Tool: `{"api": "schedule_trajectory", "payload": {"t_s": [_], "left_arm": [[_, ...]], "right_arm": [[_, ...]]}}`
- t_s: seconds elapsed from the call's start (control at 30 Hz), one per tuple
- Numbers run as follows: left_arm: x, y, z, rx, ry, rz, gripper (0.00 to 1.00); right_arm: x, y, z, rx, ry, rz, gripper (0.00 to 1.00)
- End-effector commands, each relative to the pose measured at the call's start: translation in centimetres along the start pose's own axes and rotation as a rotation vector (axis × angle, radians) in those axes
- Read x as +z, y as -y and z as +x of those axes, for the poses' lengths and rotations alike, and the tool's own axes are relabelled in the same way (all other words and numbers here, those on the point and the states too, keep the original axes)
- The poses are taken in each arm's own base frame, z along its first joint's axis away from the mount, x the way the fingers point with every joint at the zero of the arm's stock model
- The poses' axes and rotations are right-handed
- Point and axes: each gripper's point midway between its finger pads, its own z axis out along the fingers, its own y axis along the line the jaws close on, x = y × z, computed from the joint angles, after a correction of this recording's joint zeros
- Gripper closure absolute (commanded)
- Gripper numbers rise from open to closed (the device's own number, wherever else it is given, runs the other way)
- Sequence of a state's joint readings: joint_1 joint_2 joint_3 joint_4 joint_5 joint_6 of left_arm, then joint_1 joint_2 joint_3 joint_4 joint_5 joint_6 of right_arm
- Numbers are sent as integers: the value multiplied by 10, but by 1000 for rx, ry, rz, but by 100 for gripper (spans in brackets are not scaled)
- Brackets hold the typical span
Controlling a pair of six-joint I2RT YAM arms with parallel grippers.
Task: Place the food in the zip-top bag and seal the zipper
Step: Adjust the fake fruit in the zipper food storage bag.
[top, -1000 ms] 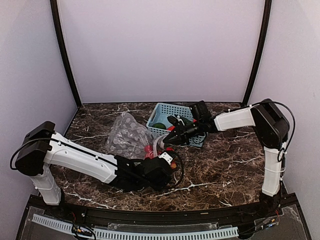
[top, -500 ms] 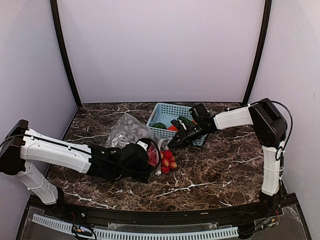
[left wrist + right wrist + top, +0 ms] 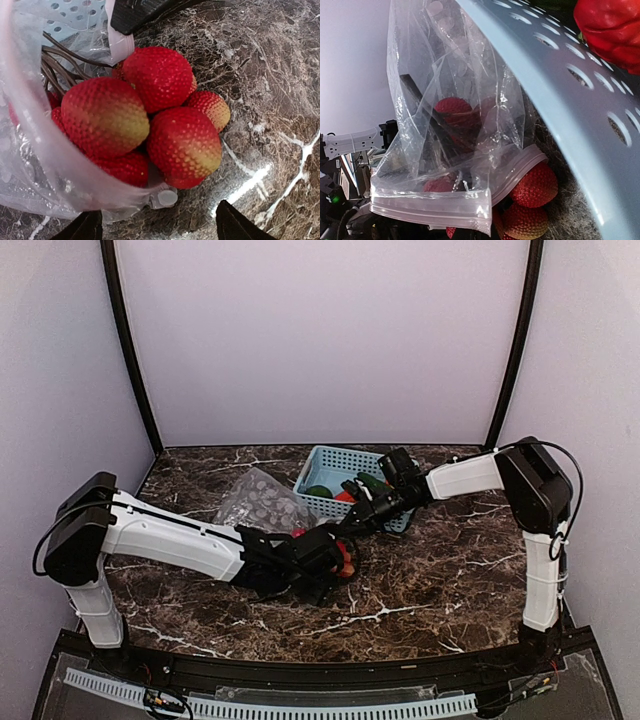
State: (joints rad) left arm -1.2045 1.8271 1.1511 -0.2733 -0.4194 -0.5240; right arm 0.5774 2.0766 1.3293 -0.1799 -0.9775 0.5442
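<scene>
Marble, dark and white-veined, covers the table (image 3: 430, 570). At its far middle stands a pale blue basket (image 3: 340, 462) with a green toy (image 3: 318, 491) and a bumpy red toy (image 3: 612, 27) inside. From the right wrist its wall crowds the view, just beside the mouth of the bag (image 3: 470, 75). The bag — clear, creased, dotted white — lies left of the basket, its mouth turned to the near right. The zipper (image 3: 427, 209) runs as a pale double strip along that mouth, unsealed, one end sagging over the balls (image 3: 150, 120). These are pebbled, red shading to yellow, on dark stems; they rest on the table at the mouth, some under the film, some outside. The left arm reaches low across the table, and the left gripper (image 3: 159, 228) sits just short of the balls, fingertips spread wide, holding nothing. The right arm stretches left past the basket's near corner, the right gripper (image 3: 352, 518) down at the mouth. One dark finger (image 3: 422, 107) shows uncovered there — whether the jaws pinch the bag I cannot tell.
</scene>
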Motion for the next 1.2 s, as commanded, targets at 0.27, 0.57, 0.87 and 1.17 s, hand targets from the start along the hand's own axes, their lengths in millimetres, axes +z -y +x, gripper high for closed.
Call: {"api": "schedule_trajectory", "payload": {"t_s": [0.27,0.57,0.87,1.17], "left_arm": [[27,-20,24,114,-167,-158,27],[34,-18,24,136,-189,-126,53],[-20,-37,-9,189,-58,-118,73],[-105,-44,-60,173,172,16,86]], "right_arm": [[2,0,1,29,-13,-39,100],[0,-11,2,21,-24,-86,100],[-21,-36,14,-23,-29,-99,100],[-46,-81,14,-105,9,-138,92]]}}
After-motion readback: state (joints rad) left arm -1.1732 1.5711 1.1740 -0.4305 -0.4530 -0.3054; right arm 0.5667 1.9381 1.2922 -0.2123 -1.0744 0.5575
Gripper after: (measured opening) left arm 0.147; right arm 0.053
